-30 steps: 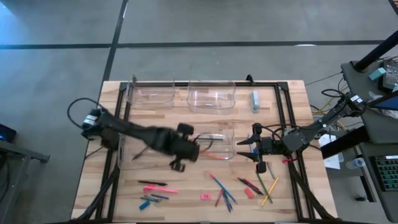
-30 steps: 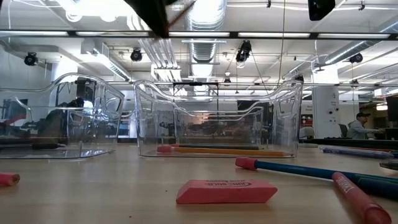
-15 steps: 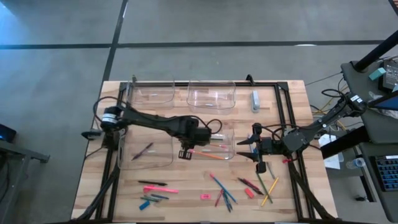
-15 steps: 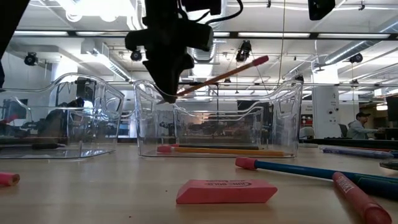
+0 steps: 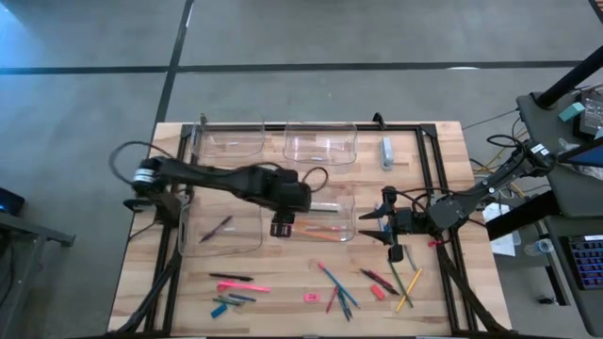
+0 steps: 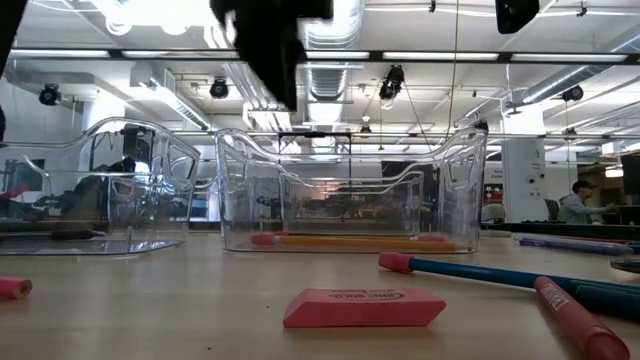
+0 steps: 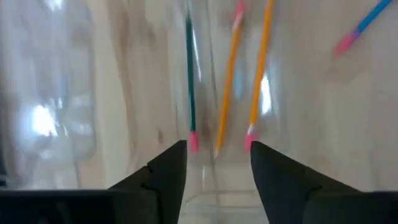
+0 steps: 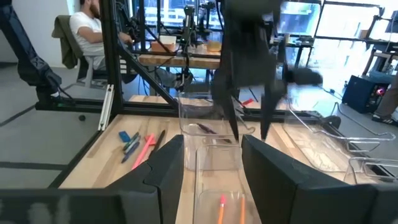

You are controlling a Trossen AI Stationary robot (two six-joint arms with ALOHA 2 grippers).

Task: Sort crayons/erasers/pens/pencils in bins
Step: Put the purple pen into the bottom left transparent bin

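The left gripper (image 5: 281,224) hangs over the middle bin (image 5: 350,213), jaws parted and empty, pencils (image 7: 260,68) lying inside. Swinging away low, it could clip the bin's rim and shove it. The right gripper (image 5: 380,229) waits half open beside that bin, holding nothing.

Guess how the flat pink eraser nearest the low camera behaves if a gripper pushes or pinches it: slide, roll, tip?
The pink eraser lies flat on the table, a low wedge-ended slab, so it should slide, not roll or tip. It looks rubbery, so probably grippy. Being so low, it may be awkward to pinch.
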